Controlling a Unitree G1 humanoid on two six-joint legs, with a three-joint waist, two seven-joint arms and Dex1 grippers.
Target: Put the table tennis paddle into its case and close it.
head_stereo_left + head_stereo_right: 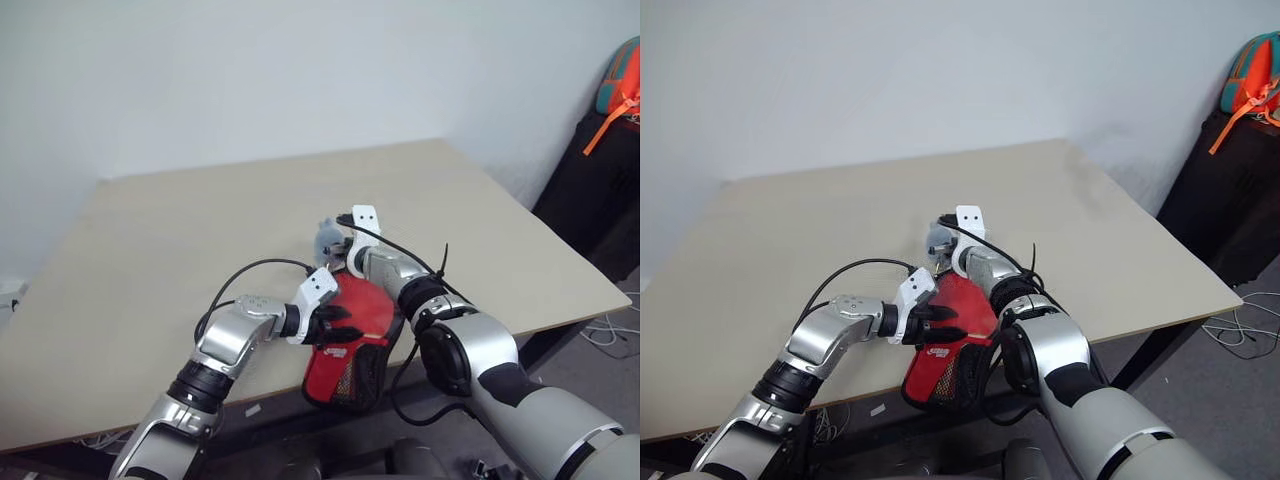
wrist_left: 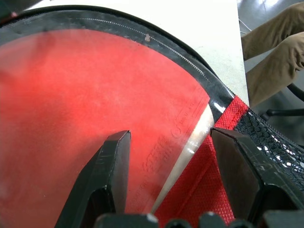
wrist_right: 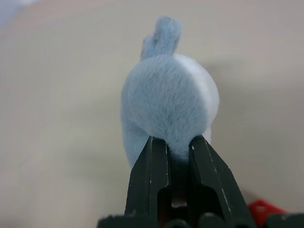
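At the table's (image 1: 150,250) near edge, the case (image 1: 345,350) lies long axis running 12 to 6 o'clock, mesh end overhanging at 6, left gripper (image 2: 171,156) spread open on its red face, right gripper (image 3: 178,147) at 12 pinching a grey-blue plush charm (image 3: 166,109), the paddle presumably inside.

Case (image 2: 71,118) under the left gripper (image 2: 171,156): red face, faint print, black edging with a fine zip line, clear glossy strip. Past the left gripper's black fingers (image 2: 111,166), coarse red weave, then black mesh (image 2: 275,142).

Plush toy (image 3: 166,109) between the right gripper (image 3: 178,152) fingers, also black: pale grey-blue fur, white patch on one side.

Table (image 1: 200,230) beyond both grippers: plain pale beige. Person's trousers (image 2: 275,42) past the mesh: khaki.
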